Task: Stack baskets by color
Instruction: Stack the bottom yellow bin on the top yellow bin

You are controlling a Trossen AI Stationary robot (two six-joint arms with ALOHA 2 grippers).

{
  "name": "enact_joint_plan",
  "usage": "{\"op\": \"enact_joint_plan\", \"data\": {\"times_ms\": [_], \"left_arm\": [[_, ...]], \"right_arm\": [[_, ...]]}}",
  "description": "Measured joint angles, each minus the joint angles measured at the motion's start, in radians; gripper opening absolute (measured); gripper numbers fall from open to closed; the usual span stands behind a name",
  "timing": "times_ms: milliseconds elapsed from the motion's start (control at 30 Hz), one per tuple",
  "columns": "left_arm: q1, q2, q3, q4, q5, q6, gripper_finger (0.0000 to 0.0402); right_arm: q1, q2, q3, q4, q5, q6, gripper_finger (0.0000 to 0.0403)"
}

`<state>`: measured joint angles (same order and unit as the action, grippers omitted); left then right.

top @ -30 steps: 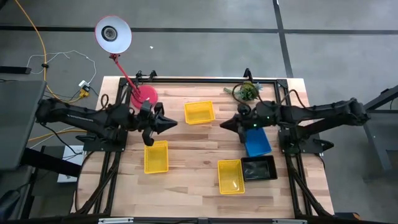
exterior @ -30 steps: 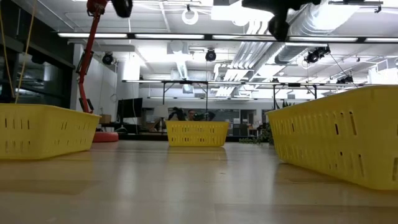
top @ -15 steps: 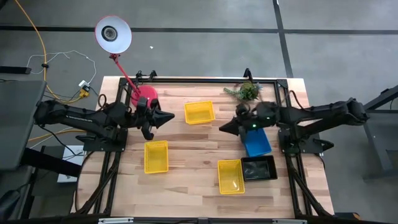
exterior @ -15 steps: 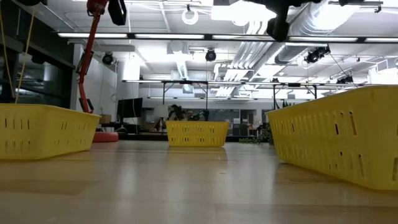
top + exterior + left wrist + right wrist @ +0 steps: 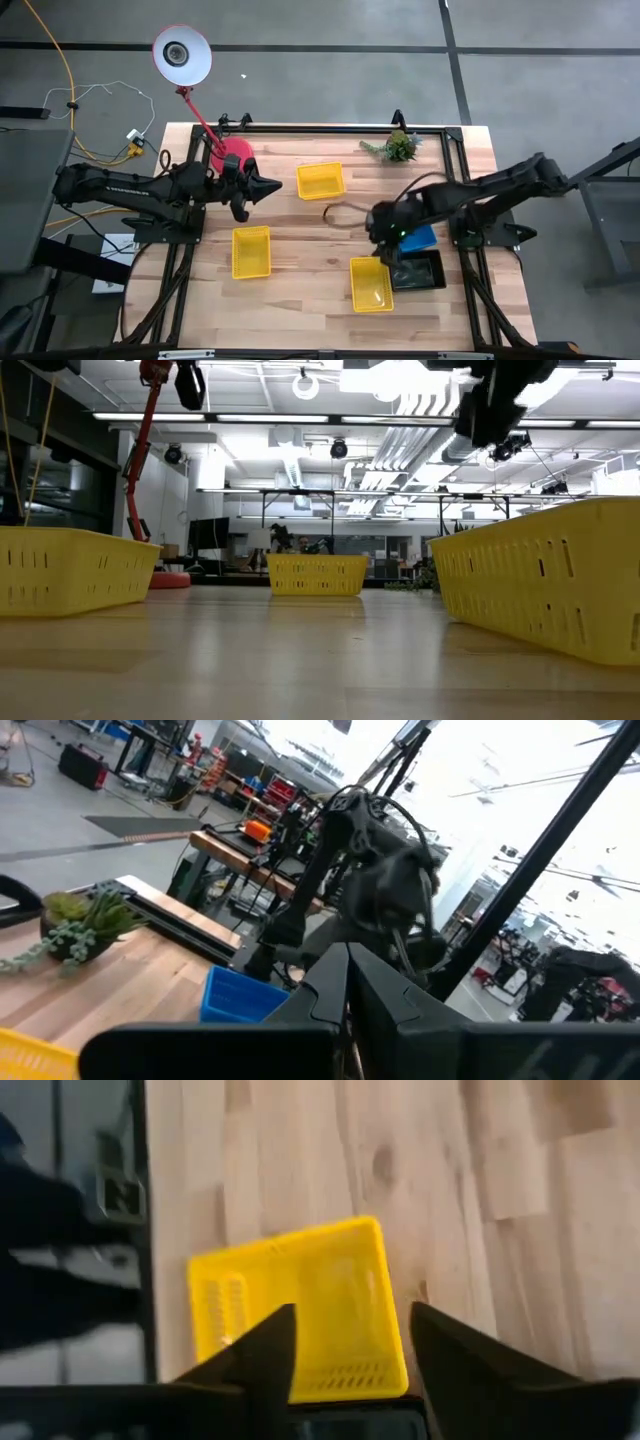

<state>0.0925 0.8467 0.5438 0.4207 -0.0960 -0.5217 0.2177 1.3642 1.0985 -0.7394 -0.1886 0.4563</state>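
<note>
Three yellow baskets rest flat on the wooden table: one at the far middle (image 5: 320, 180), one at the left (image 5: 251, 251) and one near the front edge (image 5: 370, 283). My right gripper (image 5: 384, 245) hangs open and tipped downward above the far end of the front yellow basket (image 5: 300, 1305), touching nothing. A blue basket (image 5: 424, 238) is partly hidden under that arm, with a black basket (image 5: 418, 272) just nearer. My left gripper (image 5: 268, 187) is shut and raised, between the lamp base and the far yellow basket.
A desk lamp with a red base (image 5: 232, 152) stands at the far left, and a small green plant (image 5: 397, 148) sits at the far right. Bare wood (image 5: 310, 240) lies between the left and front yellow baskets. A black frame (image 5: 330, 128) runs along the table's far edge.
My right gripper has swung from beside the blue basket toward the table's near edge and tipped steeply downward, ending over the front yellow basket. The baskets have stayed where they were.
</note>
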Motion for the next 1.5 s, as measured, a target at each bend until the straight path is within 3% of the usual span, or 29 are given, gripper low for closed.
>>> {"op": "enact_joint_plan", "data": {"times_ms": [167, 533, 700, 900, 1067, 1333, 1500], "left_arm": [[0.0, 0.0, 0.0, -0.006, -0.001, 0.0, 0.0], [0.0, 0.0, 0.0, -0.006, -0.002, 0.001, 0.0], [0.0, 0.0, 0.0, -0.006, -0.004, 0.019, 0.0], [0.0, 0.0, 0.0, -0.007, -0.005, 0.027, 0.0], [0.0, 0.0, 0.0, -0.005, -0.002, 0.031, 0.0], [0.001, -0.073, 0.002, 0.055, 0.021, 0.118, 0.0], [0.001, -0.122, 0.002, 0.057, -0.014, 0.174, 0.0]], "right_arm": [[0.054, 0.116, 0.0, 0.002, 0.021, -0.122, 0.0229], [0.142, 0.359, 0.0, 0.002, 0.139, -0.087, 0.0231], [0.156, 0.379, 0.0, 0.009, 0.187, -0.025, 0.0176], [0.135, 0.377, 0.0, 0.002, 0.19, 0.012, 0.0017], [0.069, 0.33, -0.001, -0.004, 0.198, 0.009, 0.0007], [-0.102, 0.087, -0.002, 0.038, 0.301, 0.121, 0.0002], [-0.268, 0.047, -0.139, 0.38, 0.159, 0.371, 0.0001]]}}
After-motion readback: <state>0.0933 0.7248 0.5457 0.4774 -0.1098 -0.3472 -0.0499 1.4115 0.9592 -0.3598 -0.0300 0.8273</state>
